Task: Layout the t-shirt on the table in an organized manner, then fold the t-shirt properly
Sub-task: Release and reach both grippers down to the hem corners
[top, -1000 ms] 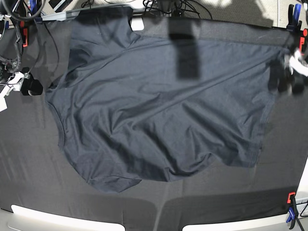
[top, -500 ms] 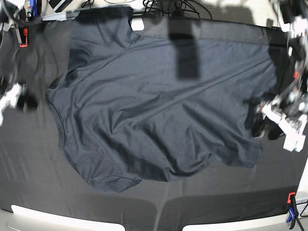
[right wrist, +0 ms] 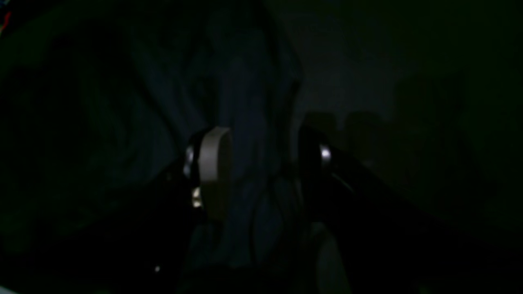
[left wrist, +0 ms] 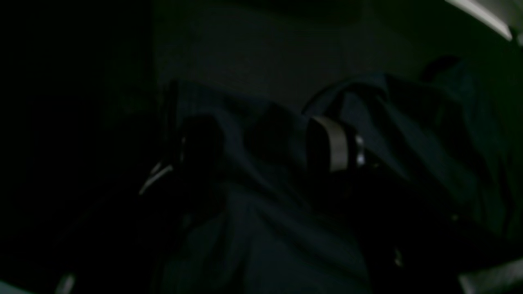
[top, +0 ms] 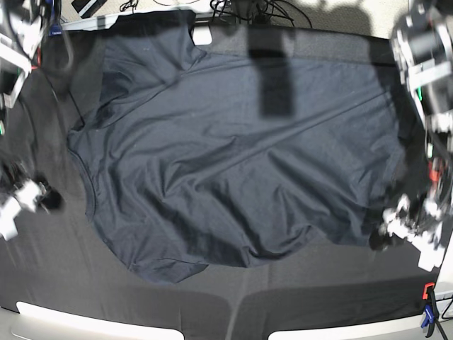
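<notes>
Handling: the t-shirt [top: 233,163] is soft, light and limp; expect it to sag and drag.
Place: spread and wrinkled across the table [top: 64,283].
Hold: pinch the near-right hem corner.
Grippers: left gripper [top: 393,234] and right gripper [top: 39,197] both parted, empty.

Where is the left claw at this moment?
In the base view the left claw is low on the right side, at the t-shirt's lower right corner, above the red clamp.

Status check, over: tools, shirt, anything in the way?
Both tools open: left tool, right tool, nothing held. T-shirt spread, wrinkled, unfolded. Nothing on it.
</notes>
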`<control>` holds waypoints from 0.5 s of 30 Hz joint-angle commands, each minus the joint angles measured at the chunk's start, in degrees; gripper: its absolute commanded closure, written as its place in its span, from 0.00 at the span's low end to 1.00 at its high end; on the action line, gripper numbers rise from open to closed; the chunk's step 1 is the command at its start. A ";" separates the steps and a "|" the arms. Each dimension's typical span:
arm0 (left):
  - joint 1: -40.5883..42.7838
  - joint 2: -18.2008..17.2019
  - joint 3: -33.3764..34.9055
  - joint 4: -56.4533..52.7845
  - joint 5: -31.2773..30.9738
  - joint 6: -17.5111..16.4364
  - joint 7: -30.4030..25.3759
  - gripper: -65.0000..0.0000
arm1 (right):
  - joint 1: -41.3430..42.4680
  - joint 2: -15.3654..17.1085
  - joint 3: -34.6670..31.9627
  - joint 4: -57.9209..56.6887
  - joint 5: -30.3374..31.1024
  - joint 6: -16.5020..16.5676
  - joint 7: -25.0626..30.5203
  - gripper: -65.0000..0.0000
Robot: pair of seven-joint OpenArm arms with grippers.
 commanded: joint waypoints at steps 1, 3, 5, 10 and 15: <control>-3.50 -0.81 -0.13 -1.92 -0.39 -0.66 -2.43 0.49 | 3.32 1.49 -1.20 0.02 1.44 0.12 0.68 0.61; -7.23 -0.83 0.66 -8.13 2.40 -0.72 -4.68 0.49 | 6.16 1.33 -4.52 -1.18 1.44 0.12 -0.44 0.61; -10.91 -0.81 2.56 -14.73 6.73 -0.63 -7.43 0.49 | 8.11 1.22 -7.61 -1.20 1.49 0.12 -1.64 0.61; -20.70 -0.83 7.17 -33.38 17.40 5.14 -16.04 0.49 | 10.01 1.22 -11.93 -1.18 1.49 0.12 -2.86 0.61; -26.34 -0.83 7.30 -45.92 22.75 9.20 -20.11 0.49 | 9.84 1.25 -12.04 -1.18 1.51 0.12 -4.85 0.61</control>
